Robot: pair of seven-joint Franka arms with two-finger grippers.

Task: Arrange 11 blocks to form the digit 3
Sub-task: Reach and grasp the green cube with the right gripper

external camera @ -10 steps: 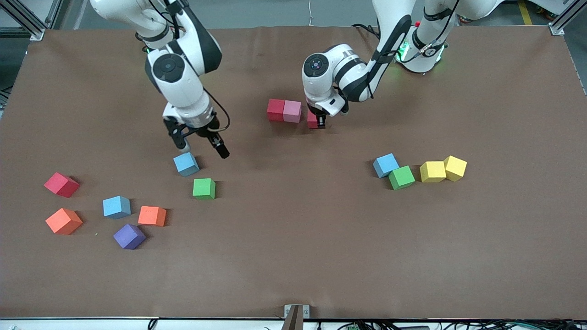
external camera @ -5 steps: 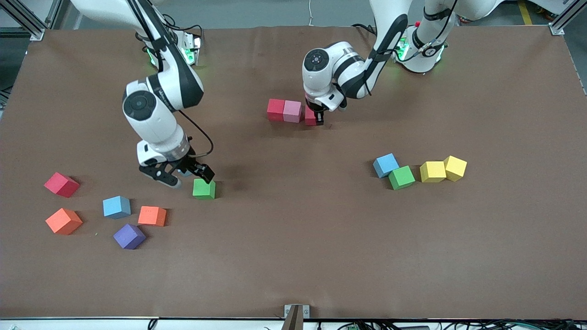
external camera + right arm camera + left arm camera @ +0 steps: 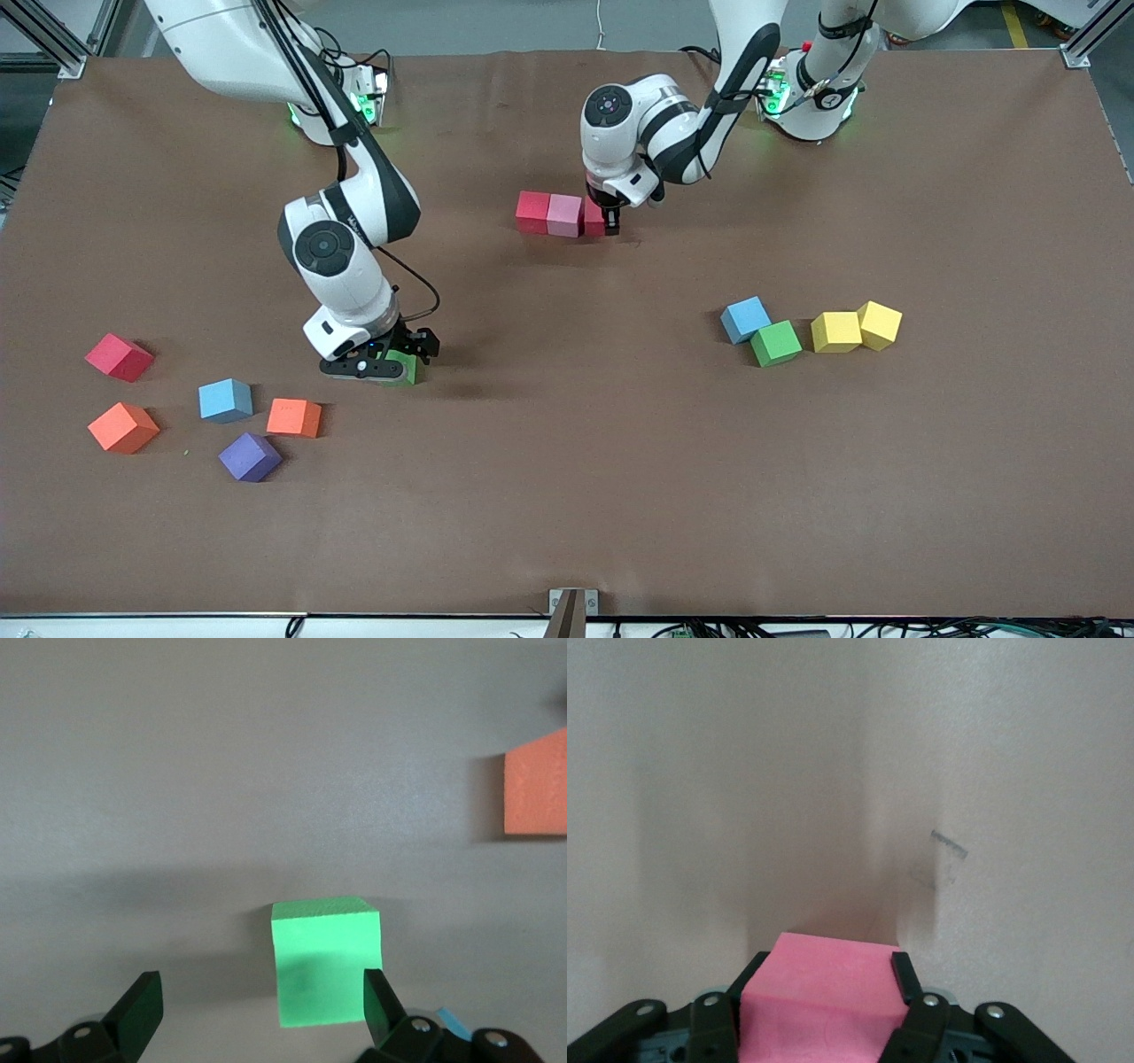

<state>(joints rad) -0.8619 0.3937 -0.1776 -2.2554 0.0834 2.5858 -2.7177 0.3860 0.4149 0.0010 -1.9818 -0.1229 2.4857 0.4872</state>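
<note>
The right gripper [image 3: 257, 1010], fingers spread wide, sits low over the green block [image 3: 326, 961], which lies between its fingertips but off-centre, close to one finger. The left gripper [image 3: 609, 219] pinches a red block [image 3: 824, 1001], setting it against the pink block [image 3: 564, 215] of the row.

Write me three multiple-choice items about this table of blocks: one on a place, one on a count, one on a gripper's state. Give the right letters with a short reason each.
1. Where does the left gripper hold its red block?
A. beside the pink block
B. on a yellow block
C. over the purple block

2. How many yellow blocks are there?
A. one
B. two
C. four

3. What is the state of the right gripper?
A. shut on an orange block
B. open, low at a green block
C. shut on a purple block

Key: 1 A, the held block is next to the pink one; 2 B, two lie together; 3 B, its fingers stand apart around the cube.
</note>
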